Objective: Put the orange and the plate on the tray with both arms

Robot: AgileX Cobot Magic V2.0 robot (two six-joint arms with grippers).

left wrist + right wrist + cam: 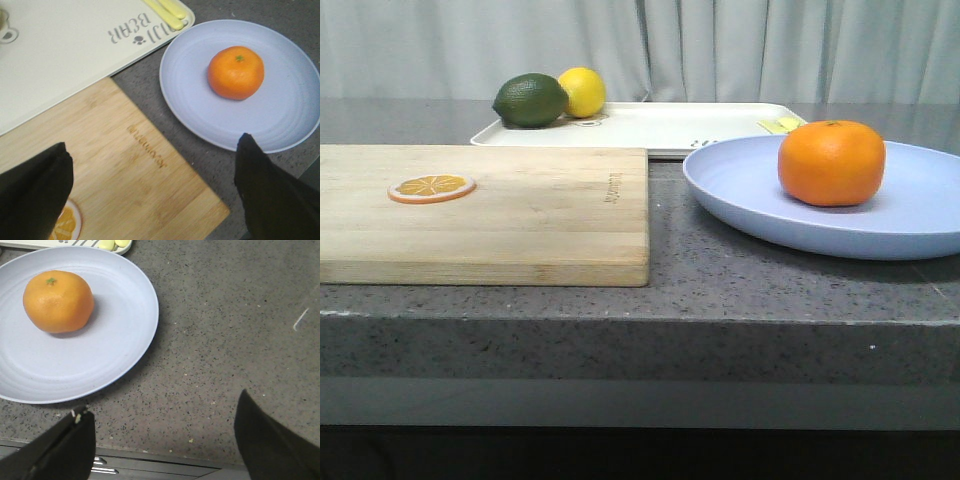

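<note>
**Inspector:** Well, where do the task items stand?

**Operator:** I see the orange (831, 162) resting on the plate (750, 205), off-centre toward its far side. The plate sits on the grey counter (720, 290), not on the tray (660, 128), which lies just beyond it at about 11 o'clock. In my judgement neither item is delivered yet.

**Inspector:** And the grippers?

**Operator:** The left gripper (150, 192) is spread wide, holding nothing, above the cutting board (510, 210). The right gripper (165, 440) is likewise released, over bare counter at the plate's 4 o'clock. I read both as staged for a two-sided lift, since the plate carries loose fruit.
</note>
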